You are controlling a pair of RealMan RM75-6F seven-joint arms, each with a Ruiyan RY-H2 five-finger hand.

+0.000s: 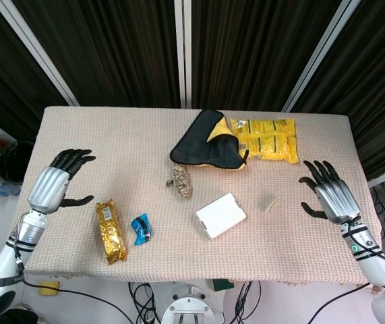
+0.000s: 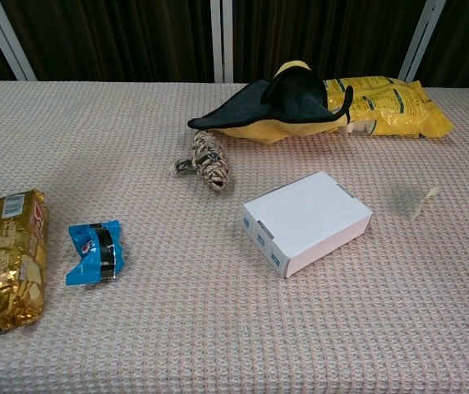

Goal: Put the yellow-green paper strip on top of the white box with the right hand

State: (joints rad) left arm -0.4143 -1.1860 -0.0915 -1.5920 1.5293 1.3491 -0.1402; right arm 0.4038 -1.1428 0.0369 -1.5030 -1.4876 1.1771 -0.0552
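In the head view the right hand point(image 1: 332, 198) sits at the right edge of the frame, over the right end of the counter point(image 1: 111, 145), its fingers point(image 1: 317, 169) apart and holding nothing. The left hand point(image 1: 52, 185) sits at the left edge, over the left end of the counter, fingers likewise spread and empty. Neither hand shows in the chest view.

The yellow-green paper strip point(image 1: 269, 202) lies flat on the counter's woven cloth in the right half of the frame, between the white box point(image 1: 220, 214) and the right hand, apart from both. In the chest view the strip point(image 2: 425, 200) appears at the right, pale and thin, to the right of the box point(image 2: 308, 220).

The white box lies flat just right of centre, turned at an angle, its top bare.

Toward the upper middle of the frame lies a black and yellow cloth point(image 1: 207, 149), with a yellow snack bag point(image 1: 266, 140) just to its right, touching it. Below the cloth, left of the box, is a small bundle of twine point(image 1: 180, 181). In the lower left lie a gold foil packet point(image 1: 110, 230) and, just to its right, a small blue wrapper point(image 1: 141, 228), the two near each other but apart.
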